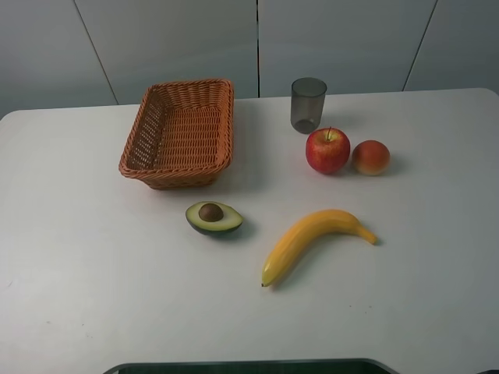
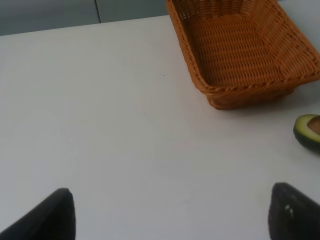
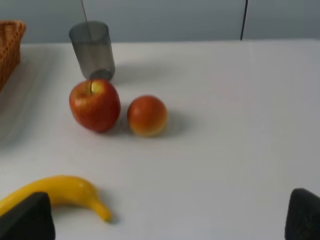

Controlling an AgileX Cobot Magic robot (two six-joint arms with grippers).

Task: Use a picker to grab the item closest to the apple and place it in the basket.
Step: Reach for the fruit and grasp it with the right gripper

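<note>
Left end effector (image 2: 172, 215): spread wide apart, gripping no object; dark fingertips (image 2: 52, 217) hanging over bare white bench (image 2: 125, 125).
Right end effector (image 3: 165, 220): spread wide apart too, likewise over bench; only the two dark tips visible.
Banana (image 3: 60, 190): yellow, lying flat on its side; closest object to right end effector, just ahead of its tip on the left-arm side.
Peach (image 3: 147, 116): task's item, orange-red and round; straight ahead of right end effector, well apart from its tips and beyond banana; resting on bench just beside apple (image 3: 95, 106), on that fruit's right-arm side; touching or barely apart, cannot tell.
Apple: red with a yellow patch at the stem, upright; ahead of right end effector, a little toward the left-arm side.
Cup (image 3: 92, 47): grey, see-through, upright; farther from right end effector than apple, near that fruit but apart from it.
Avocado half (image 2: 307, 131): cut face and brown pit upward; ahead of left end effector, off toward the right-arm side, well apart from its tips.
Basket (image 2: 240, 95): orange-brown wicker, rectangular, open side up; ahead of left end effector, beyond avocado half, on the same right-arm side; well apart from peach, apple lying between.
</note>
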